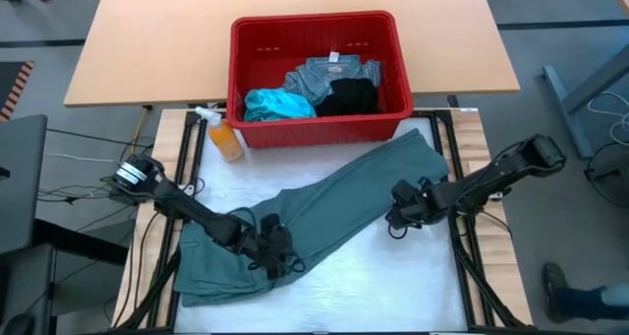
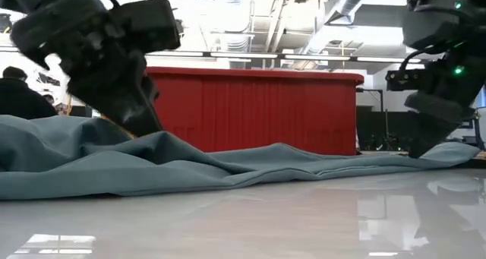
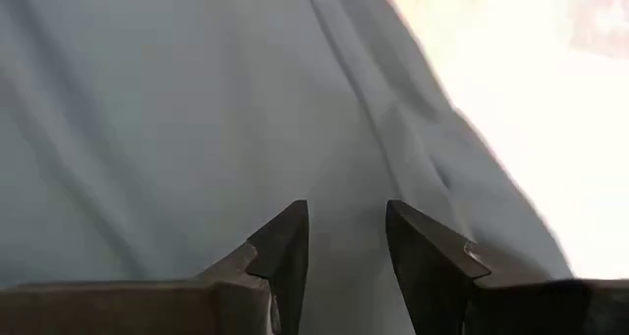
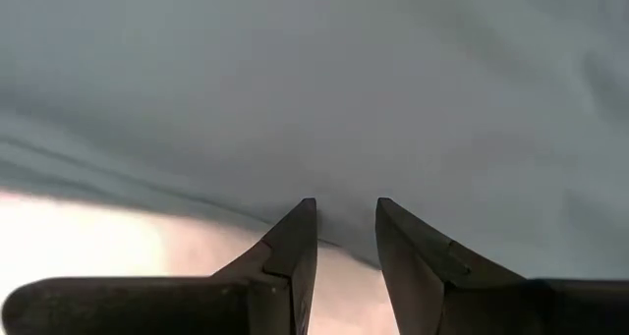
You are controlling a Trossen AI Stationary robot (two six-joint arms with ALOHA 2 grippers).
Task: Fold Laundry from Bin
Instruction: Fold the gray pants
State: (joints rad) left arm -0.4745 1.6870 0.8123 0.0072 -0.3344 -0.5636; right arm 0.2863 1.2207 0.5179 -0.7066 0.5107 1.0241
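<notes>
The left dark six-joint arm reaches inward from the table's left edge, its two-finger left gripper (image 1: 267, 245) low over the work surface, fingers (image 3: 285, 245) parted by a narrow gap. The right dark arm reaches in from the right, its right gripper (image 1: 401, 209) low, fingers (image 4: 295, 239) likewise slightly apart.

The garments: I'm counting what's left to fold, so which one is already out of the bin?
The grey-green garment, spread across the table; the turquoise, black and mottled blue-grey ones lie in the red bin.
</notes>
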